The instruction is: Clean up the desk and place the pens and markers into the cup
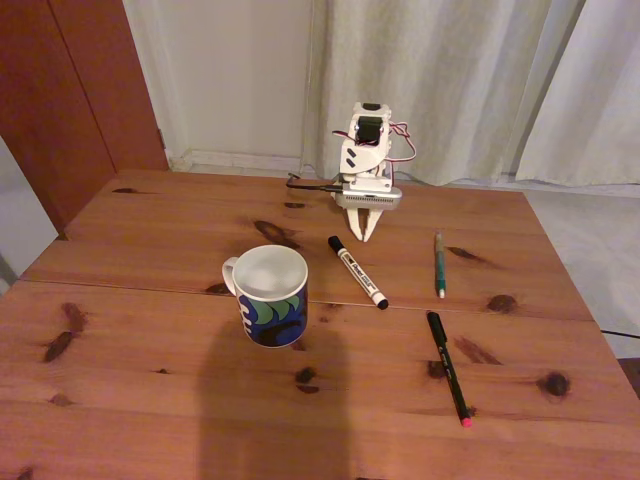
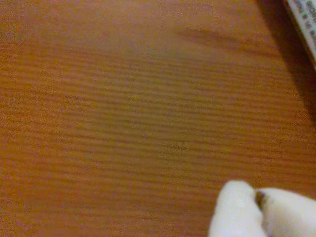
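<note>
On the reddish-brown desk (image 1: 150,400) stands the white cup (image 1: 270,294) with its blue-and-green pattern, handle to the left, nothing inside. A white marker (image 1: 357,270) with black ends lies just right of it. Further right lie a teal-green pen (image 1: 439,264) and a long black pen (image 1: 448,366) with a pink tip. My gripper (image 1: 365,230) hangs at the desk's far side, tips down, just behind the marker's black cap. The wrist view shows my gripper (image 2: 256,198) shut and holding nothing, close over bare wood, with the marker (image 2: 303,19) at the top right corner.
The arm's white body (image 1: 365,160) rises at the back edge with a black cable (image 1: 305,184) beside it. Curtains (image 1: 470,80) and a wall stand behind the desk. A dark shadow (image 1: 265,400) falls across the near planks in front of the cup.
</note>
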